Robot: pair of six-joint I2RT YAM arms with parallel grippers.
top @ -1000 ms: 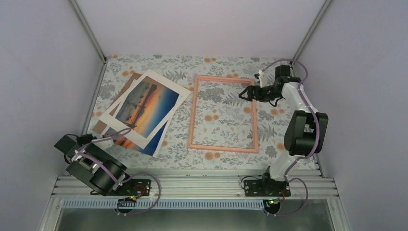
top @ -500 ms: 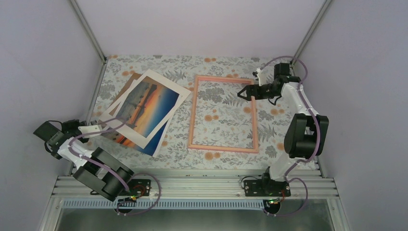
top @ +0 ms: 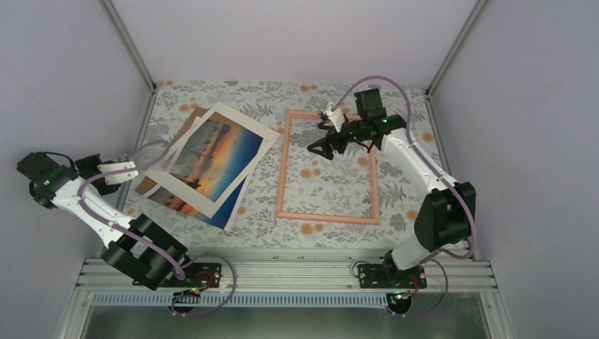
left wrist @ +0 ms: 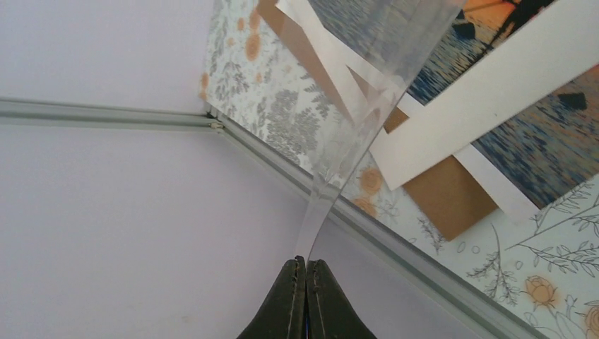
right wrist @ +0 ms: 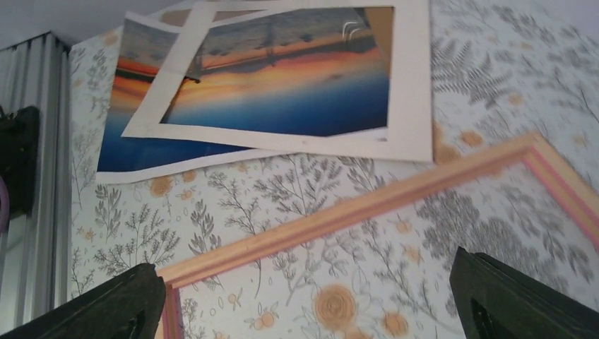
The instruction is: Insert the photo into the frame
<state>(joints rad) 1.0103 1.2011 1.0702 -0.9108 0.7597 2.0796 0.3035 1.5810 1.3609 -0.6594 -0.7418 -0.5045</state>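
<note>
The frame (top: 282,169) is lying flat on the floral bench (top: 258,191), with the bench pattern showing through its opening. The right hand (top: 323,146) is hovering over the frame's far half, inside the opening. Its 2 fingers (right wrist: 106,307) are spread wide and gripping nothing. The photo (top: 212,155) is lying left of the frame, outside it and tilted, near the frame's left rail but not touching it. A white mat (top: 263,136) is resting on top of the photo, with the sunset showing through the mat's window. The photo's near corner is sticking out from under the mat toward the frame's near-left corner. A brown backing board (top: 189,120) is sitting under both, peeking out on the side away from the frame. The left hand (left wrist: 305,267) is sitting well left of the frame, beyond the stack, with its fingers pinching the end of a clear sheet (left wrist: 367,85). The sheet is running from the fingertips toward the stack. Whether its far end is touching the mat I cannot tell.
</note>
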